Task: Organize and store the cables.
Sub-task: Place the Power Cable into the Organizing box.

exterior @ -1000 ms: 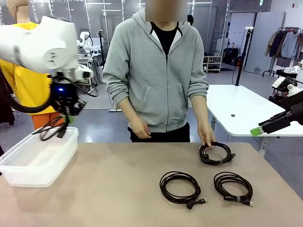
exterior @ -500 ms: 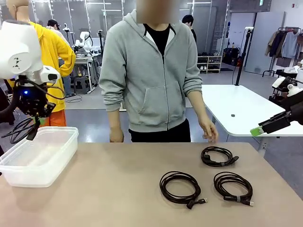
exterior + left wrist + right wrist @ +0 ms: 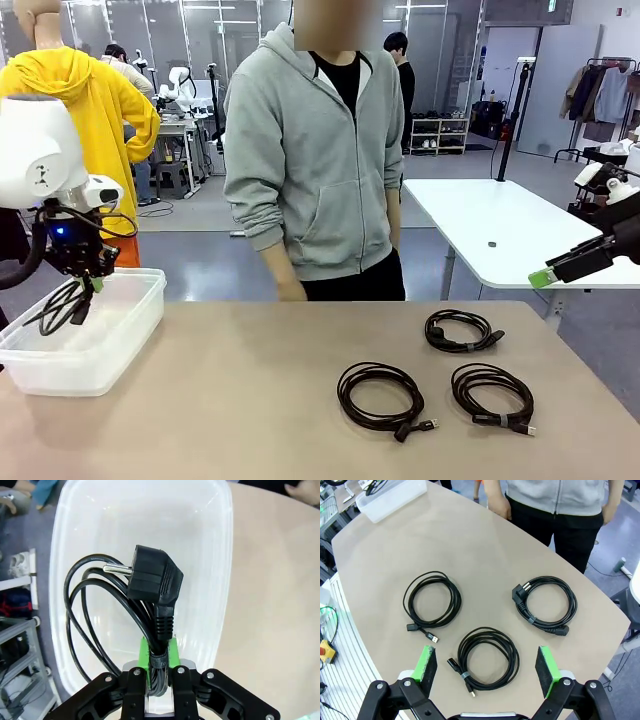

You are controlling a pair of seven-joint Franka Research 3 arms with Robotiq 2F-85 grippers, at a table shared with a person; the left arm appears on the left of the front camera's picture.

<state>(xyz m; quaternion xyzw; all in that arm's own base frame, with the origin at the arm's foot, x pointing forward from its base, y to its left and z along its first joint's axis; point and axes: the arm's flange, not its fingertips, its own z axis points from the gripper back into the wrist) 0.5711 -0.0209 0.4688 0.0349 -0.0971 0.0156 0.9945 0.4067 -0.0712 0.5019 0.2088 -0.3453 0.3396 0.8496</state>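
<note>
My left gripper [image 3: 82,288] is shut on a coiled black cable [image 3: 60,306] that hangs just over the clear plastic bin [image 3: 120,340] at the table's left end. In the left wrist view the green pads [image 3: 172,655] pinch the cable [image 3: 85,610] below its angled mains plug [image 3: 152,587], with the bin [image 3: 222,580] underneath. Three more coiled cables lie on the table's right half: one far [image 3: 460,330], one near the middle [image 3: 380,397], one near right [image 3: 492,397]. My right gripper [image 3: 486,667] hovers open high above them [image 3: 432,600] [image 3: 545,605] [image 3: 487,657].
A person in a grey hoodie [image 3: 315,160] stands at the far edge with hands down off the table. The right gripper [image 3: 560,268] juts in at the right edge, off the table. A white table [image 3: 500,230] stands behind. Bare tabletop [image 3: 230,400] lies between bin and coils.
My left gripper has carried the hanging cable left and then down over the bin. The person let go of the far coil and drew both hands back.
</note>
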